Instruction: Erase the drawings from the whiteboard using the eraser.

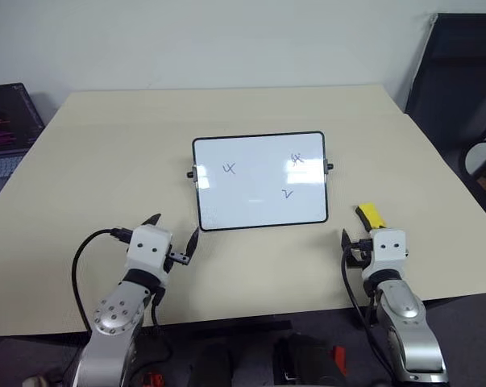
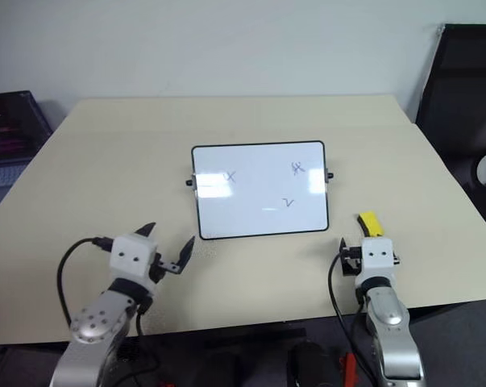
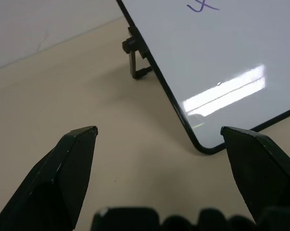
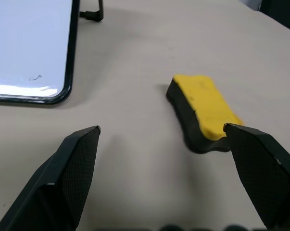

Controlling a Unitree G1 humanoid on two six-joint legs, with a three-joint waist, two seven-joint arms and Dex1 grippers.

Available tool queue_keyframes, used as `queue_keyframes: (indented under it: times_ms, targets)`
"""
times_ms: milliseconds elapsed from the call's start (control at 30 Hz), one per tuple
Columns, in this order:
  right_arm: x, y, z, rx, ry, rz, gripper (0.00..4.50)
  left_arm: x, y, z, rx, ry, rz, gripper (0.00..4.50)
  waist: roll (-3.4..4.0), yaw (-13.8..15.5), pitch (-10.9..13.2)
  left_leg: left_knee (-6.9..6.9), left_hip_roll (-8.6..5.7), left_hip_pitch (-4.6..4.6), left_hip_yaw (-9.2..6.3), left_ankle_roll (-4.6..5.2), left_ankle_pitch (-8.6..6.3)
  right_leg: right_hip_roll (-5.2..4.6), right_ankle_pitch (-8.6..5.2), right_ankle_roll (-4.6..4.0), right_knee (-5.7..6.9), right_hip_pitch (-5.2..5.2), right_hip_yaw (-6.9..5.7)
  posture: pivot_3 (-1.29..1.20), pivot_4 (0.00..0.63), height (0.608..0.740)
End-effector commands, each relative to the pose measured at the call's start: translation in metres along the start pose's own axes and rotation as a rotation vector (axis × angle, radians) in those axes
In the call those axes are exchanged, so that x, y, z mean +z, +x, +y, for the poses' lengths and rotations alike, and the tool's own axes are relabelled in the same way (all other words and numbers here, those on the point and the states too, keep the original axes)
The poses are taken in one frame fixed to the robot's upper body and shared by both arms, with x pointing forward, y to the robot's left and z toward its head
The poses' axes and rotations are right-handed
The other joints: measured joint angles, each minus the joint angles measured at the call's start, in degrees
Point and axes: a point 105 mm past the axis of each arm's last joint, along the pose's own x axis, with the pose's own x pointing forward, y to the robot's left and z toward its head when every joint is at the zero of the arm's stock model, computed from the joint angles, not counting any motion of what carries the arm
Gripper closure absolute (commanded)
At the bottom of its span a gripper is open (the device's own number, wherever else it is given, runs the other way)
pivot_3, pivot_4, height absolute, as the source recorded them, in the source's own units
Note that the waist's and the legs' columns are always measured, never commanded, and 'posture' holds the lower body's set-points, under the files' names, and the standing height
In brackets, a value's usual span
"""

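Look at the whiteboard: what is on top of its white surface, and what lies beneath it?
Three small dark drawings sit on the whiteboard. The eraser lies off it, on the table. Whatever lies beneath the board is covered.

You see the whiteboard [image 1: 260, 181] mid-table, black-framed, tilted on side stands. Three dark drawings [image 1: 296, 159] remain: one left, two right. The yellow eraser [image 1: 371, 215], dark underneath, lies flat near its near-right corner, apart.

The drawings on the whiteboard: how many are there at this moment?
3. One drawing is on the left part of the whiteboard, one near its upper right corner, and one below that, toward the lower right. None seems hidden.
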Motion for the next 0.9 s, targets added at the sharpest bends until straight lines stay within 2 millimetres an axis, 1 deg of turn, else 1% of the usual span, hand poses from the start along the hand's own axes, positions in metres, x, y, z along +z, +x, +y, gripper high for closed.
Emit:
queue_keyframes:
  times_ms: [33, 133, 233, 300, 433, 500, 600, 667, 800, 900]
  targets:
    - [0.004, -0.002, -0.001, -0.006, 0.019, -0.017, 0.04, 0.018, -0.003, 0.004, 0.011, 0.030, -0.056, 0.00, 0.00, 0.01, 0.00, 0.00, 0.00, 0.00, 0.00, 0.00, 0.00, 0.00, 0.00, -0.01, 0.00, 0.00, 0.00, 0.00, 0.150, 0.740]
    - [0.003, -0.003, -0.002, -0.006, 0.013, -0.015, 0.04, 0.015, -0.002, 0.003, 0.012, 0.028, -0.050, 0.00, 0.00, 0.01, 0.00, 0.01, 0.00, 0.00, 0.00, 0.00, 0.00, 0.00, -0.01, -0.01, -0.02, 0.00, -0.01, 0.00, 0.150, 0.740]
    - [0.007, -0.004, -0.005, -0.007, 0.004, -0.024, 0.04, 0.018, 0.003, 0.004, 0.014, 0.023, -0.064, 0.00, 0.00, 0.01, 0.00, -0.01, 0.00, -0.01, 0.00, -0.01, 0.00, 0.00, -0.01, -0.01, -0.04, 0.00, -0.01, 0.00, 0.150, 0.740]
    - [0.008, -0.003, -0.016, -0.021, -0.009, -0.031, 0.04, 0.021, 0.008, -0.001, 0.010, 0.017, -0.083, 0.00, 0.00, 0.02, 0.00, 0.00, 0.00, -0.02, 0.00, 0.00, 0.00, 0.00, -0.01, -0.01, -0.04, -0.01, -0.01, 0.00, 0.150, 0.740]
    - [0.012, 0.000, -0.036, -0.072, -0.043, -0.052, 0.04, 0.023, 0.021, -0.007, 0.001, -0.004, -0.117, 0.00, -0.01, 0.05, 0.00, 0.02, -0.05, -0.02, 0.05, 0.00, 0.00, 0.00, 0.00, 0.01, -0.04, 0.01, -0.04, 0.00, 0.150, 0.740]
    - [0.013, 0.001, -0.043, -0.084, -0.056, -0.060, 0.04, 0.024, 0.027, -0.010, -0.003, -0.014, -0.136, 0.00, -0.02, 0.06, -0.01, 0.03, -0.05, -0.02, 0.07, 0.00, 0.00, 0.00, 0.01, 0.02, -0.03, 0.02, -0.05, 0.00, 0.150, 0.740]
    - [0.010, 0.000, -0.057, -0.110, -0.060, -0.057, 0.04, 0.030, 0.033, -0.017, -0.006, -0.023, -0.166, 0.00, -0.01, 0.06, -0.01, -0.01, -0.04, -0.04, 0.05, 0.00, 0.00, 0.00, 0.05, 0.08, -0.01, 0.02, -0.02, 0.00, 0.150, 0.740]
    - [0.013, 0.003, -0.054, -0.107, -0.062, -0.067, 0.04, 0.029, 0.034, -0.014, -0.004, -0.025, -0.172, 0.00, -0.01, 0.01, -0.01, -0.02, -0.03, -0.05, 0.05, 0.00, 0.00, 0.00, 0.08, 0.14, -0.01, 0.02, -0.02, 0.00, 0.150, 0.740]
    - [0.018, 0.005, -0.052, -0.104, -0.063, -0.080, 0.04, 0.024, 0.037, -0.014, -0.015, -0.025, -0.171, 0.00, 0.00, -0.15, -0.01, -0.03, -0.01, -0.08, 0.07, 0.00, 0.00, 0.00, 0.08, 0.13, 0.03, 0.02, -0.01, 0.00, 0.150, 0.740]
    - [0.021, 0.006, -0.051, -0.095, -0.057, -0.086, 0.04, 0.028, 0.043, -0.013, -0.017, -0.024, -0.195, 0.00, 0.00, 0.02, -0.02, 0.01, -0.02, -0.06, 0.06, 0.01, 0.00, 0.01, 0.06, 0.09, 0.05, 0.03, -0.03, 0.00, 0.150, 0.740]
